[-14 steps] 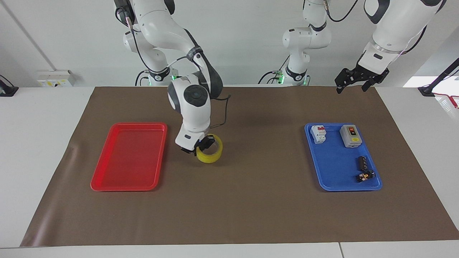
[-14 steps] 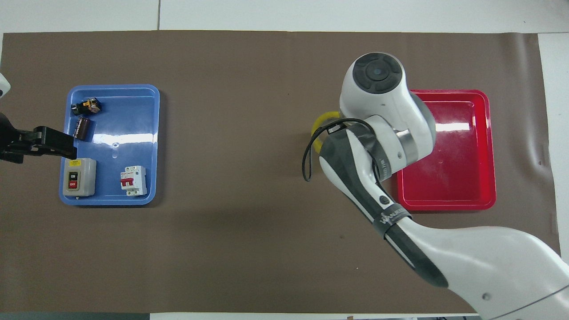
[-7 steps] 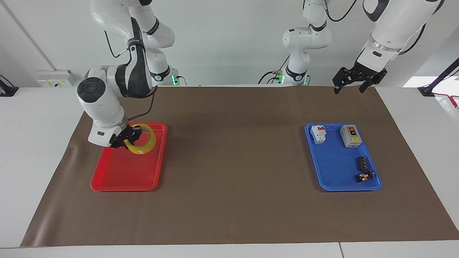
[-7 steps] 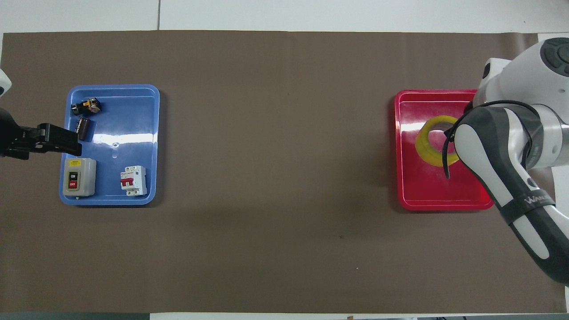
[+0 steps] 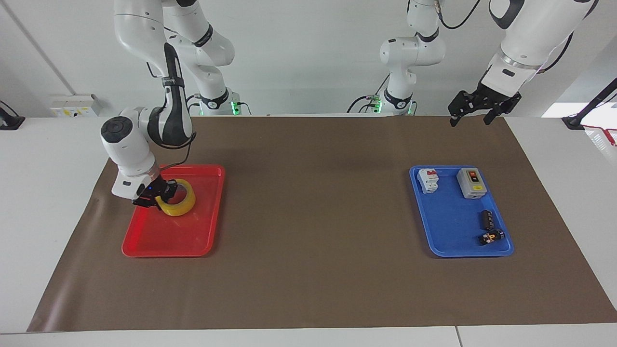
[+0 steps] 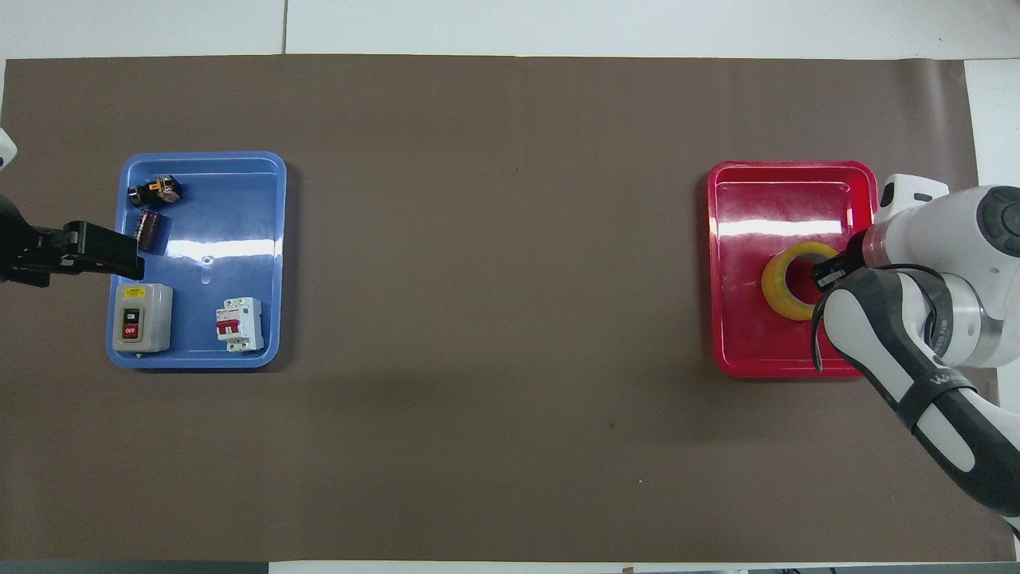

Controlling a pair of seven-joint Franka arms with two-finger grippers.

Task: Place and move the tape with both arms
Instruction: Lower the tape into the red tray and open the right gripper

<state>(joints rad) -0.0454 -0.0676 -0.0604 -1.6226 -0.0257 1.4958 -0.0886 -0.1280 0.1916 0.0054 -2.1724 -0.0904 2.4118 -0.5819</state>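
One tape (image 5: 177,203) in right tool (image 5: 155,196), two trays, four items.

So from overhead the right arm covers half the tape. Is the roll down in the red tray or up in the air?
Observer: From the facing view, the tape is low, with its lower edge at the floor of the red tray as far as I can tell.
Operator: Is it lying flat?
Observer: No, it is tilted, and the right gripper grips its raised rim, on the side toward the right arm's end of the table.
Operator: And the left gripper looks as if it is on the blue tray's edge.
Observer: It is not. The left gripper hangs high above the table and waits, touching nothing in the blue tray.
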